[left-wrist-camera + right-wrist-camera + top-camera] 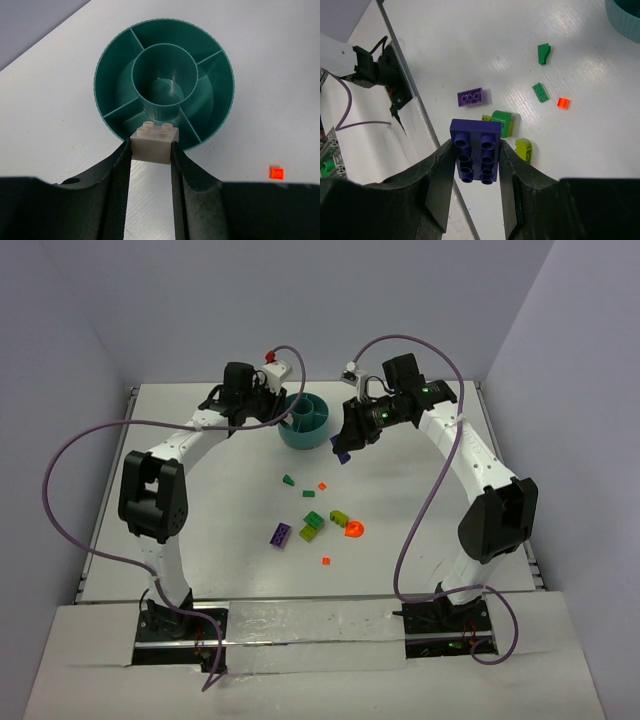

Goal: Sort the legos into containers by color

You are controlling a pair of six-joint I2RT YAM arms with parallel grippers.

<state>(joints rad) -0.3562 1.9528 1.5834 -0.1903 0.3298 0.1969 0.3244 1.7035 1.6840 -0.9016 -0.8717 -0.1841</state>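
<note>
Jaws grip white brick (pixel 154 141) left, seemingly above bowl (pixel 102 70) rim, purple brick (pixel 476 150) right.

White arms (pixel 470 455), black joints (pixel 497 520), purple cables (pixel 400 338)

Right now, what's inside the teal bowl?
The teal bowl shows no bricks in its hub or visible wedges. The pale brick in the left gripper hides part of the nearest wedge.

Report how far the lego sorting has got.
Done: nothing seen; the bowl compartments visible look empty. In hand: left tool holds a pale brick by the bowl's rim; right tool holds a dark purple brick. Left: the lighter purple brick, green bricks and orange pieces on the table.
</note>
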